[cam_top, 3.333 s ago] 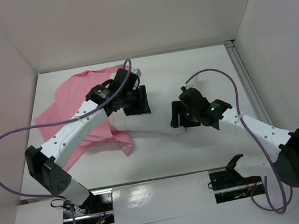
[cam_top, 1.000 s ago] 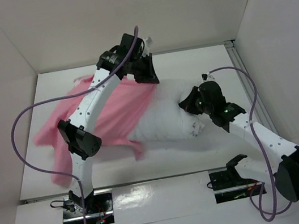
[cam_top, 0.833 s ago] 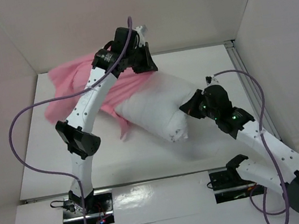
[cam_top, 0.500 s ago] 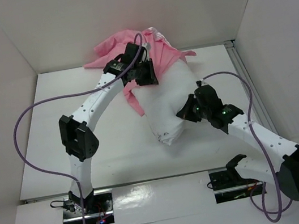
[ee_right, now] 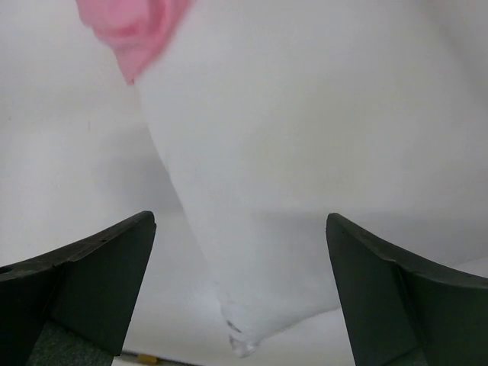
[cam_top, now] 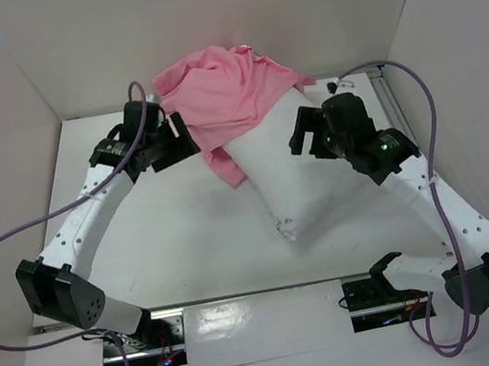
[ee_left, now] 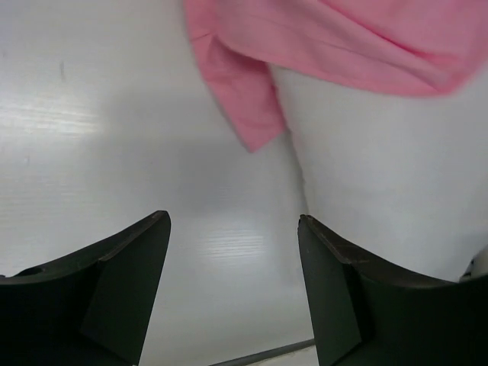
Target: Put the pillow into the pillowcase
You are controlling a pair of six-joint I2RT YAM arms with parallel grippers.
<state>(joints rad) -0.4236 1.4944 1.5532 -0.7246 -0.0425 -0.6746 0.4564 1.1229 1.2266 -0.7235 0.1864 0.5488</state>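
Top external view: we see pillow [cam_top: 295, 174] on counter [cam_top: 170, 242], long axis far-to-near, far end capped by pillowcase [cam_top: 224, 88]. Left hand [cam_top: 184, 146] open, empty, just beside pink hem. Right hand [cam_top: 307, 135] open, empty, at pillow's right flank.

Pink cloth pillowcase [cam_top: 223, 83], matt white pillow [cam_top: 296, 179]

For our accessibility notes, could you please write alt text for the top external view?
A white pillow lies diagonally on the table, its far end covered by the pink pillowcase. The left hand and right hand hang open on either side, holding nothing.
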